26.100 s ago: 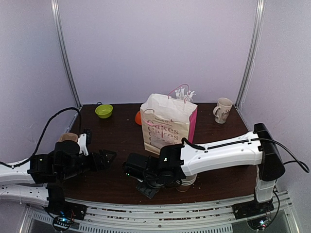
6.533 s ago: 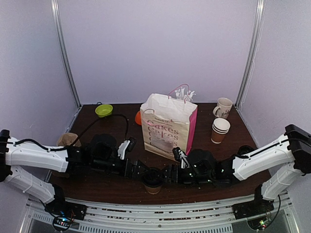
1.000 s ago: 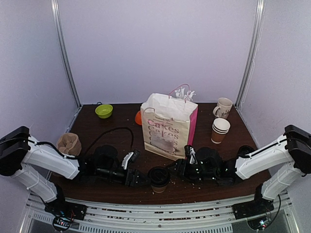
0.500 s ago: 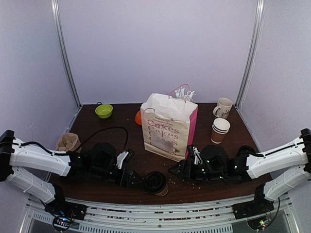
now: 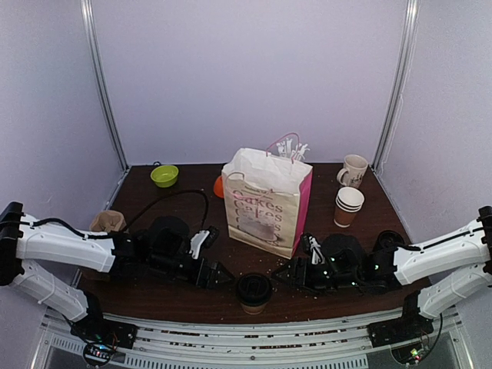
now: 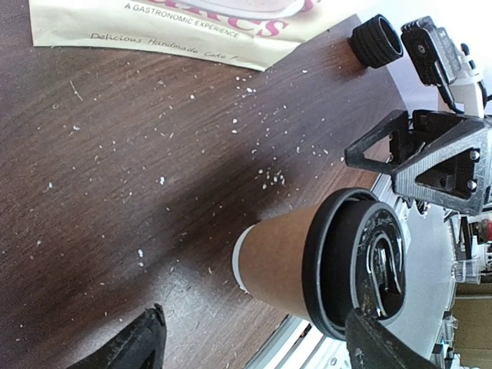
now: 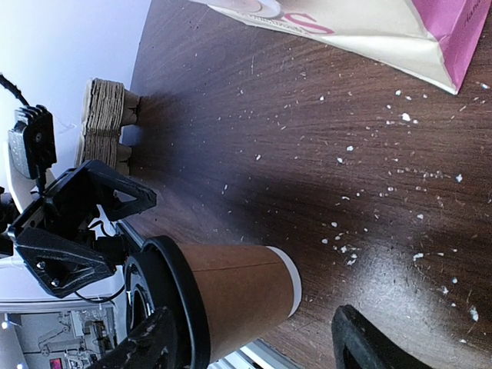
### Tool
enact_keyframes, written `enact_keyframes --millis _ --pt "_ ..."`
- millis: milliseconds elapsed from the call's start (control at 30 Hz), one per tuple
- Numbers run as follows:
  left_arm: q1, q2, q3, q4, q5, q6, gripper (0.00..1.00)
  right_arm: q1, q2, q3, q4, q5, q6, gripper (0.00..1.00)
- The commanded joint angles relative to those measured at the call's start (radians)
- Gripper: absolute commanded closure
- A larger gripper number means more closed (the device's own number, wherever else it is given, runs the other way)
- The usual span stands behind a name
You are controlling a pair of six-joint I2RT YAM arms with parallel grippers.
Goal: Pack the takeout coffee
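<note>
Both jaws spread, either side of takeout coffee [image 5: 253,293]: brown kraft cup, black lid on, upright.

Top external: above and behind my bases, looking down over the whole worktop [image 5: 184,204] | my left wrist: low, close, facing right | my right wrist: low, close, facing left | shared by all: takeout coffee [image 5: 254,290].
</note>
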Motion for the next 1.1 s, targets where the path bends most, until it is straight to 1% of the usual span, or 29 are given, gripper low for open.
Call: enact_keyframes --millis 0,167,300,400,567,833,1000,1067 --pt "0.000 -0.014 0.006 0.040 0.011 0.013 0.16 0.010 -0.029 -0.011 0.002 -0.016 -0.032 0.28" --pt "0.000 0.001 -0.008 0.076 0.019 -0.004 0.15 0.010 -0.029 -0.009 -0.003 -0.006 -0.037 0.27" --pt "0.000 0.000 -0.002 0.102 0.020 -0.013 0.15 0.013 -0.010 0.011 0.049 -0.014 -0.043 0.26" --pt "0.000 0.006 0.006 0.121 0.022 -0.016 0.13 0.012 0.031 0.045 0.079 -0.031 -0.054 0.25" --pt "0.000 0.054 0.008 0.173 0.055 -0.026 0.14 0.012 0.116 0.063 0.140 -0.059 -0.037 0.25" --pt "0.000 0.126 -0.023 0.274 0.099 -0.052 0.23 0.013 0.164 0.022 0.210 -0.063 0.006 0.30" --pt "0.000 0.146 -0.029 0.280 0.106 -0.049 0.27 0.012 0.183 0.010 0.207 -0.077 0.012 0.32" --pt "0.000 0.154 -0.034 0.269 0.100 -0.046 0.33 0.014 0.188 0.002 0.196 -0.078 0.016 0.35"
